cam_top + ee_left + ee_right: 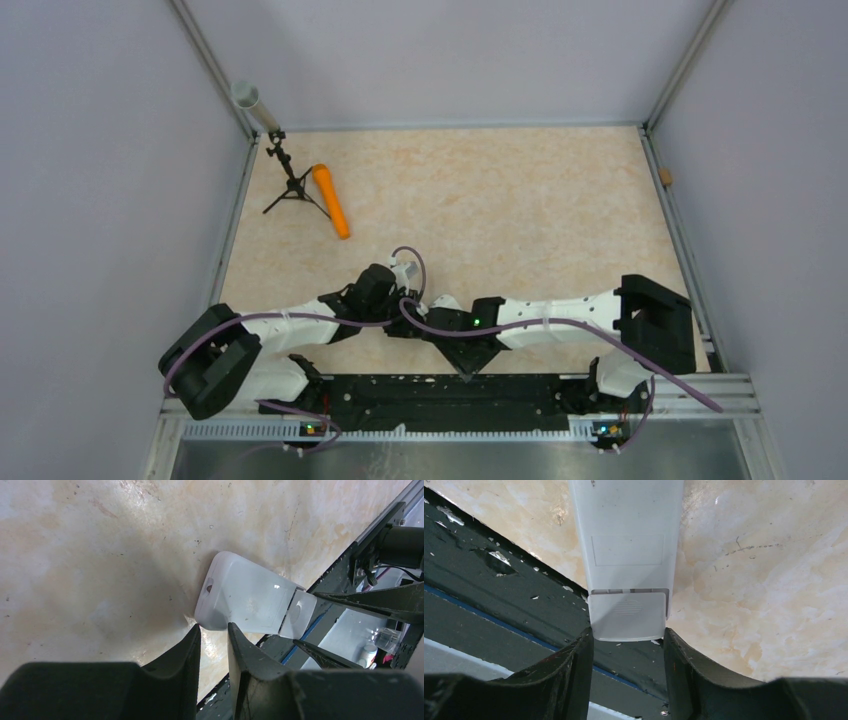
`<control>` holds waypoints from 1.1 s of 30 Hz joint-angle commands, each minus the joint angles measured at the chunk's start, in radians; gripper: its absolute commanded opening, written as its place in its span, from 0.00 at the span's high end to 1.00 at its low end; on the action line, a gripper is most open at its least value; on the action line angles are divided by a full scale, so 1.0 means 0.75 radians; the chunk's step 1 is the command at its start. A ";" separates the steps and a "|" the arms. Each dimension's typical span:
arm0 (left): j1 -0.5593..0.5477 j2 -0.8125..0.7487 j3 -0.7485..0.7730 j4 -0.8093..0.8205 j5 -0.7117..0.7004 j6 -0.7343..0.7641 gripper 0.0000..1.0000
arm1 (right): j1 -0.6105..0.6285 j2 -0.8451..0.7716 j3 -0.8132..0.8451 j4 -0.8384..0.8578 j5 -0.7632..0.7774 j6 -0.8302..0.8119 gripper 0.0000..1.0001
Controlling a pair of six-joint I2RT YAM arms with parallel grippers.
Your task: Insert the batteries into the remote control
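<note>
Fingers (574, 670) of the right gripper (628, 637) are pressed against both sides of the remote (626, 540) at its cover (626, 615) end, so it is gripped there. The left gripper (214, 630) is held with only a narrow gap between its fingers. Its tips are set at the remote's near edge, though contact cannot be judged.

The remote is turned plain back up, at the near edge of the table (520, 200), where the beige marbled top meets a black rail (499, 595). The top is scuffed and stained. Grey walls (100, 200) and metal frame posts close it in.

Only the top view shows the far corner, where an orange cylinder (332, 200) lies beside a small tripod (290, 190) and a grey tube (252, 103). There the remote is hidden under the two wrists. The right wrist view shows the cover slid partly past the body's end. The left wrist view shows the remote's other, rounded end.
</note>
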State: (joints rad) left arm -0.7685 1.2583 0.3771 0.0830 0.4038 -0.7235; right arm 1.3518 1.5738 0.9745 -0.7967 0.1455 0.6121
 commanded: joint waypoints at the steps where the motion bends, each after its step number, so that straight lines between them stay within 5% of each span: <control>1: -0.006 -0.016 -0.006 0.053 0.021 0.010 0.73 | -0.019 -0.045 -0.026 -0.005 0.039 0.026 0.88; 33: -0.008 0.032 -0.001 0.099 0.058 0.008 0.73 | -0.040 0.040 0.036 0.040 0.019 -0.034 0.88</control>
State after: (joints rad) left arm -0.7685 1.2724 0.3771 0.0959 0.4229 -0.7269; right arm 1.3384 1.5871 0.9527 -0.7780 0.1379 0.6041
